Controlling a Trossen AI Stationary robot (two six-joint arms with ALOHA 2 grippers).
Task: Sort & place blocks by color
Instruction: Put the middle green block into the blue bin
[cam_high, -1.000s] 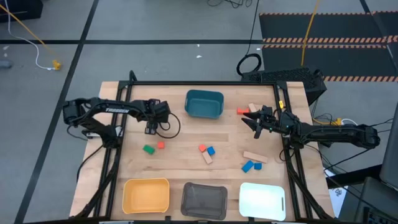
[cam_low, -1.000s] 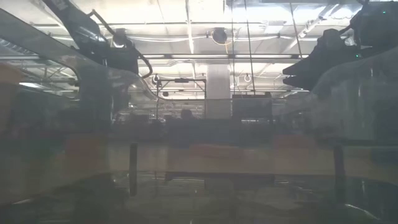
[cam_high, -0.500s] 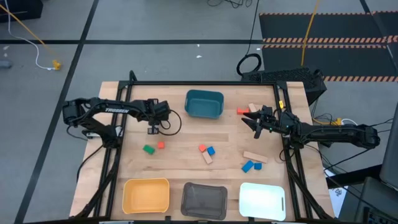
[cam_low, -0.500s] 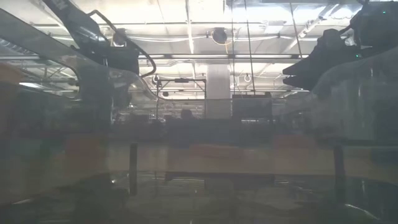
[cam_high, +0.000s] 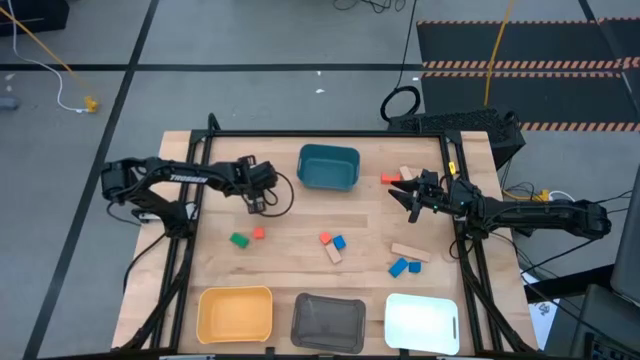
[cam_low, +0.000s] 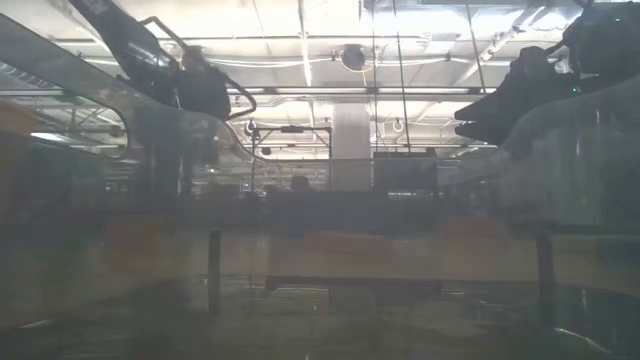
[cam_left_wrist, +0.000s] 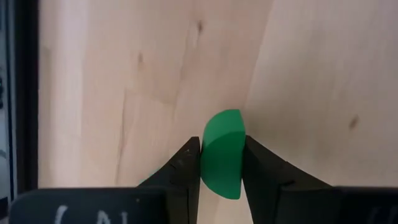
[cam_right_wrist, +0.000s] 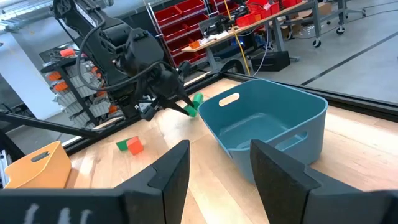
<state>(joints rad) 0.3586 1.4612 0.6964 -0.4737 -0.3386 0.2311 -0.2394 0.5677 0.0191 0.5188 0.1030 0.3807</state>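
Observation:
My left gripper (cam_high: 257, 203) is at the table's far left, left of the teal tray (cam_high: 328, 166), and is shut on a small green block (cam_left_wrist: 222, 152) with one rounded end. The right wrist view also shows that block (cam_right_wrist: 196, 99) in the left gripper. My right gripper (cam_high: 410, 195) hovers open at the far right, its fingers (cam_right_wrist: 177, 168) holding nothing. Loose blocks lie flat on the table: a green one (cam_high: 238, 239) beside a red one (cam_high: 258, 233), then a red (cam_high: 325, 238), a blue (cam_high: 339, 242) and a tan one (cam_high: 333, 254) mid-table. My left gripper pinches the green block's two flat sides (cam_left_wrist: 205, 155) between its two fingers. The fingers slant down from the table's left side. The block's rounded end (cam_left_wrist: 224, 118) sticks out past the fingertips. Whether the block is clear of the table I cannot tell.
A yellow tray (cam_high: 235, 313), a grey tray (cam_high: 327, 320) and a white tray (cam_high: 421, 320) line the near edge. A tan bar (cam_high: 409, 251) and two blue blocks (cam_high: 405, 267) lie at the right. A red block (cam_high: 388, 178) and a tan one (cam_high: 406, 174) sit beside my right gripper.
My left gripper has shut on the green block. It has rolled about its own pointing line and shifted slightly toward the teal tray. My right arm has kept still.

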